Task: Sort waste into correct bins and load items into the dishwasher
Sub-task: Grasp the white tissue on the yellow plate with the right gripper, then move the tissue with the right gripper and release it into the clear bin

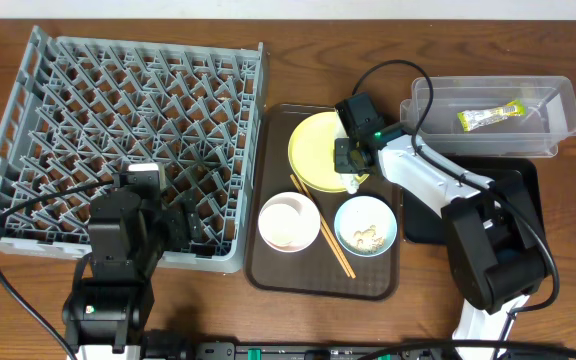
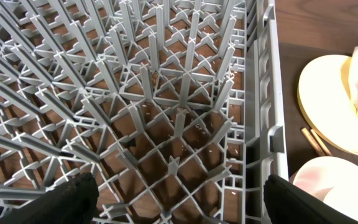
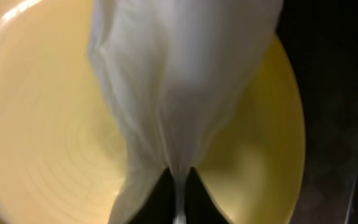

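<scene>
Counts on your table: one dish rack [image 1: 118,120], one brown serving tray [image 1: 308,275], two bins, two bowls, one plate, two chopsticks [image 1: 340,258].

Right gripper [image 3: 179,193]: its fingertips are pinched together on one crumpled white napkin [image 3: 179,74]. The napkin hangs over the yellow plate [image 1: 313,150]. From the right wrist view you cannot tell whether its lower folds touch the plate.

Left gripper [image 2: 179,202]: fingers spread wide, nothing between them. It hangs over the near right part of the rack, above the pegs.

On the serving tray:
- the yellow plate sits at the far end;
- one pinkish-white bowl [image 1: 288,222] sits near left;
- one light blue bowl [image 1: 366,200] sits near right, with beige crumbs [image 1: 368,237] inside;
- the chopsticks lie diagonally between the two bowls.

Bins, both on your right:
- the clear tub [image 1: 558,100] holds one green-and-yellow wrapper [image 1: 490,116];
- the black tray [image 1: 423,220] lies just beside the serving tray, partly covered by the right arm.

The rack holds no dishes.
</scene>
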Tool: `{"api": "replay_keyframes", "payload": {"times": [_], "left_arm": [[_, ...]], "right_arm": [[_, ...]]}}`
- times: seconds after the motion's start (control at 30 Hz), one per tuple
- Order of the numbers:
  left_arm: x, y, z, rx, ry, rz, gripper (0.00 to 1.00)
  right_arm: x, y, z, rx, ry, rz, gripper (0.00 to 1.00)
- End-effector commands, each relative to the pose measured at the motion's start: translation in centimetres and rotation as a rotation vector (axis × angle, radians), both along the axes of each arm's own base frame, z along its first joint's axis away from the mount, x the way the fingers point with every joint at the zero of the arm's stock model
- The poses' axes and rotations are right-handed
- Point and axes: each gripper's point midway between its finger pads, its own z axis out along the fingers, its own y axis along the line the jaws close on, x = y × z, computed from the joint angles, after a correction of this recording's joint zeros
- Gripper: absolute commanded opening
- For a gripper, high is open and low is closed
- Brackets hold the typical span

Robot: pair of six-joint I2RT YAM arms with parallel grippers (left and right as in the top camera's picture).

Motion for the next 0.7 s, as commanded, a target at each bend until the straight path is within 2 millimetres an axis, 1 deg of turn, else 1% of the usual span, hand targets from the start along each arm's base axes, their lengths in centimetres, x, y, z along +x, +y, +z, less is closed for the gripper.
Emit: {"api": "replay_keyframes", "payload": {"times": [0.0, 0.07, 0.13, 0.2, 0.23, 0.27, 0.3, 0.33, 0.4, 0.47, 0.5, 0.53, 0.6, 0.67], "left_arm": [[0.2, 0.1, 1.1, -0.006, -0.025, 0.006, 0.88], [0.2, 0.1, 1.1, -0.006, -0.025, 0.006, 0.88], [0.2, 0.1, 1.1, -0.006, -0.025, 0.006, 0.88], [0.2, 0.1, 1.1, -0.006, -0.025, 0.006, 0.88], [0.2, 0.1, 1.1, -0.006, -0.025, 0.006, 0.88], [0.2, 0.1, 1.1, -0.006, -0.025, 0.006, 0.88], [0.2, 0.1, 1.1, -0.006, -0.025, 0.006, 0.88], [0.2, 0.1, 1.1, -0.006, -0.025, 0.006, 0.88], [0.2, 0.1, 1.1, -0.006, -0.025, 0.006, 0.88], [0.2, 0.1, 1.1, -0.006, -0.025, 0.006, 0.88], [0.2, 0.1, 1.1, -0.006, -0.025, 0.006, 0.88], [0.2, 0.1, 1.1, -0.006, -0.025, 0.006, 0.88], [0.2, 0.1, 1.1, -0.006, -0.025, 0.006, 0.88], [0.2, 0.1, 1.1, -0.006, -0.025, 0.006, 0.88]], "right_arm": [[0.5, 0.1, 0.8, 0.006, -0.029, -0.016, 0.01], [1.1, -0.2, 2.2, 0.02, -0.06, -0.027, 0.01], [2.2, -0.7, 4.6, 0.044, -0.114, -0.049, 0.01], [3.5, -2.0, 7.6, 0.068, -0.184, -0.086, 0.01], [4.1, -2.8, 9.1, 0.078, -0.22, -0.108, 0.01], [4.8, -4.0, 10.9, 0.094, -0.266, -0.143, 0.01], [5.3, -5.2, 12.3, 0.11, -0.3, -0.183, 0.01], [5.7, -6.8, 13.8, 0.131, -0.335, -0.246, 0.01], [6.1, -10.0, 15.8, 0.157, -0.38, -0.382, 0.01], [6.2, -13.4, 16.8, 0.183, -0.401, -0.531, 0.01], [6.0, -15.1, 17.0, 0.199, -0.401, -0.611, 0.01], [5.9, -16.6, 16.8, 0.213, -0.395, -0.69, 0.01], [5.4, -18.9, 16.2, 0.233, -0.375, -0.815, 0.01], [5.0, -21.4, 15.0, 0.253, -0.344, -0.962, 0.01]]}}
